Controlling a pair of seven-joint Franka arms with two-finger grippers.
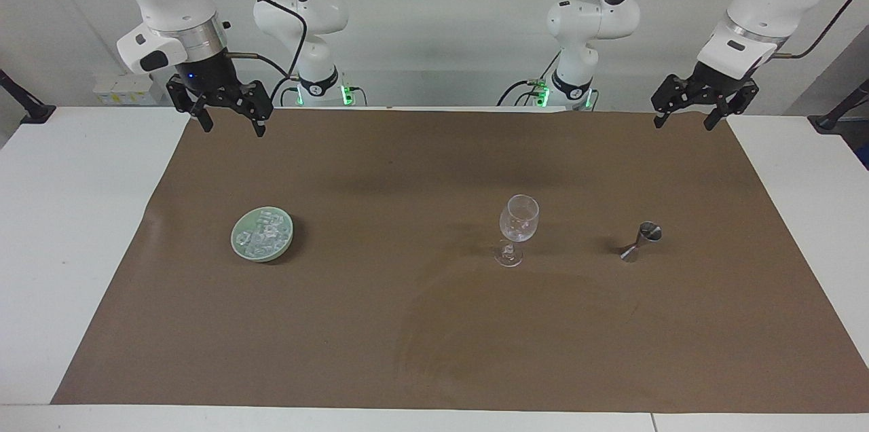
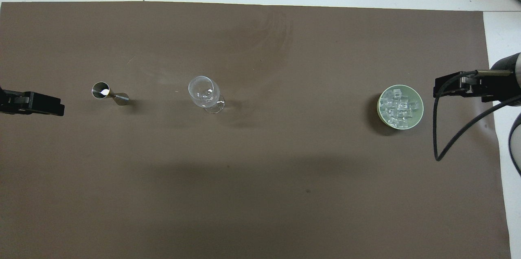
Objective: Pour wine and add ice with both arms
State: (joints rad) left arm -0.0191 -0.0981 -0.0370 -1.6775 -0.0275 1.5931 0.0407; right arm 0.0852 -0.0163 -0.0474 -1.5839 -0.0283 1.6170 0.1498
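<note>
The left gripper (image 1: 691,117) and right gripper (image 1: 228,121) are hanging with fingers apart, holding nothing; the left should be descending squarely over the jigger (image 1: 641,242), keeping it level.

Ice (image 1: 264,236) in dish (image 1: 239,246) (glass (image 1: 519,220) beside)

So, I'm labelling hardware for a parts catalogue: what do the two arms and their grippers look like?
Both arms are glossy white, with rounded jointed segments, black bands at the joints and a silver ring at the wrist. Black cables loop along each. Green lights glow at both bases. The right gripper and left gripper are black, with two fingers on angular links.
</note>
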